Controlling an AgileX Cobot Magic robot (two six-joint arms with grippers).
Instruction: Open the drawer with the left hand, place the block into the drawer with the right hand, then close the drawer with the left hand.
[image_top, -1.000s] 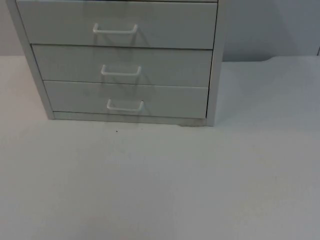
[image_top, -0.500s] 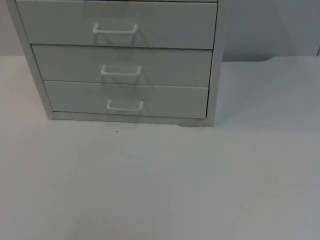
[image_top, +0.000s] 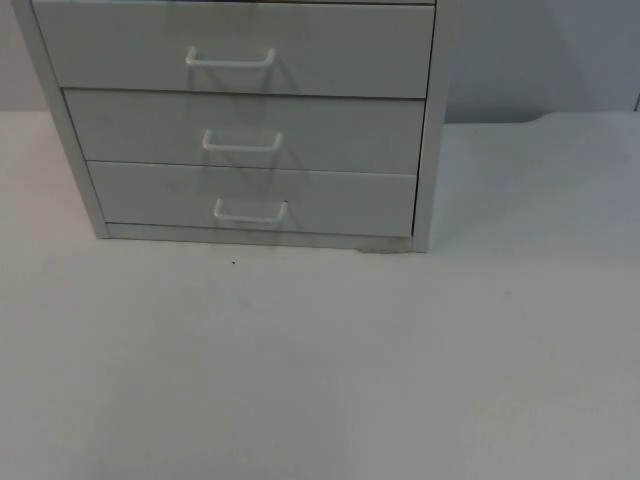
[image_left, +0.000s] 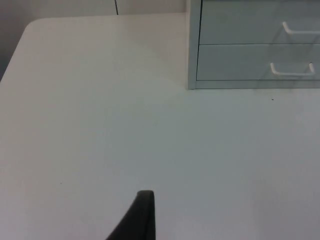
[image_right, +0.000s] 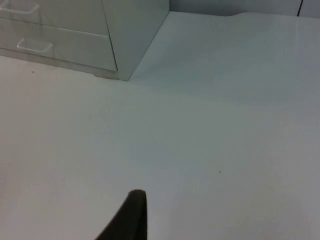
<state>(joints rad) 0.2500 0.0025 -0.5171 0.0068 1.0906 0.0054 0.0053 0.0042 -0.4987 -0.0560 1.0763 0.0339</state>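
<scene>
A white cabinet (image_top: 240, 130) with three drawers stands at the back of the table, and all three drawers sit flush and shut. Each has a white bar handle: top (image_top: 230, 58), middle (image_top: 242, 141), bottom (image_top: 250, 211). My left gripper (image_left: 142, 215) hangs over bare table, to the left of and in front of the cabinet (image_left: 250, 45), well away from the bottom handle (image_left: 292, 70). My right gripper (image_right: 131, 215) hangs over bare table to the right of and in front of the cabinet (image_right: 135, 35).
The white table top (image_top: 320, 360) stretches wide in front of the cabinet and to its right. The grey partition wall (image_top: 540, 60) closes off the back. A tiny dark speck (image_top: 234, 263) lies just before the cabinet's base. The table's left edge (image_left: 15, 55) is rounded.
</scene>
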